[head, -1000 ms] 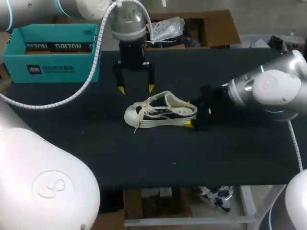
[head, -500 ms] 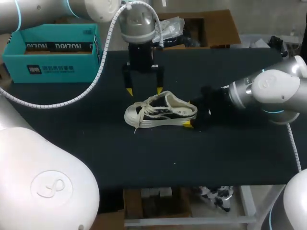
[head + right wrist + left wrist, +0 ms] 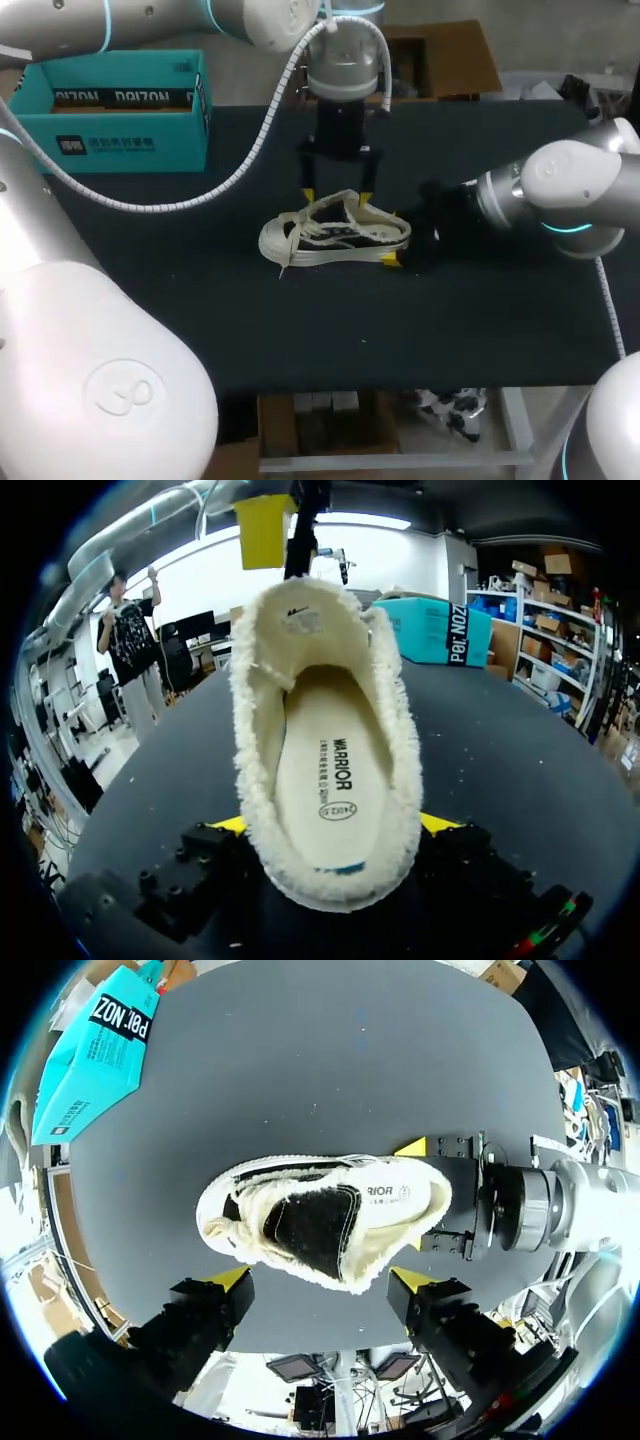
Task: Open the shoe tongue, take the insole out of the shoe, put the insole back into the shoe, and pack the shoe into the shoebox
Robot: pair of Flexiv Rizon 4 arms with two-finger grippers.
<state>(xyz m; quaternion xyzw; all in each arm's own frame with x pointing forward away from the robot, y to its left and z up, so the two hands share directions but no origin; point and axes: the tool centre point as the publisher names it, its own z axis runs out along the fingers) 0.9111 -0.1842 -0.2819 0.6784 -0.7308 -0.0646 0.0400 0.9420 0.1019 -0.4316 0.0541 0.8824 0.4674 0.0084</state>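
The shoe (image 3: 335,236) lies on its sole near the middle of the table (image 3: 200,310), toe toward my left and heel toward my right, with the insole (image 3: 325,780) flat inside it. The right gripper (image 3: 400,238) sits at the heel, level with the tabletop, one finger pressed on each side of the heel. The left gripper (image 3: 337,195) hangs above the shoe's far edge, pointing down, its fingers spread wide and touching nothing. The shoebox (image 3: 110,110) stands at the table's far left corner, well apart from the shoe and behind and left of both grippers
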